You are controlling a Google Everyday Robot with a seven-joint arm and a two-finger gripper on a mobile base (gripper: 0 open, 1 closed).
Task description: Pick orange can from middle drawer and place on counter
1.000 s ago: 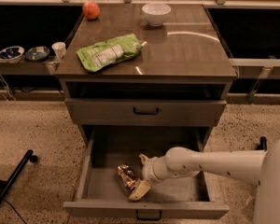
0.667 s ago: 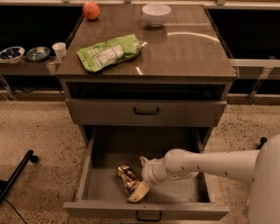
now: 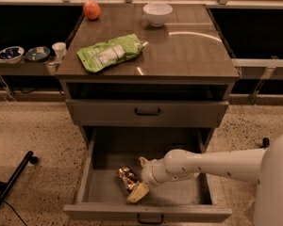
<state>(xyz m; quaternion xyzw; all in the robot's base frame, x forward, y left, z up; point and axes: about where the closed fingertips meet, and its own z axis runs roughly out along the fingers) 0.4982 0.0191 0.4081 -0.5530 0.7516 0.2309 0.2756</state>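
The orange can (image 3: 126, 178), shiny gold with dark patches, lies on its side on the grey floor of the open middle drawer (image 3: 96, 164), left of centre. My gripper (image 3: 139, 180) reaches into the drawer from the right on a white arm. Its fingers are open, one fingertip (image 3: 142, 162) behind the can's right end and one (image 3: 137, 194) in front of it. The can is not lifted. The dark brown counter (image 3: 188, 51) is the cabinet top above the drawers.
On the counter lie a green pouch (image 3: 109, 53), a red-orange fruit (image 3: 91, 10) at the back left and a white bowl (image 3: 157, 13) at the back. The upper drawer (image 3: 147, 111) is closed. A low shelf at left holds small bowls (image 3: 10, 54) and a cup (image 3: 59, 50).
My gripper has barely moved, still around the can's right end. The can has not moved.
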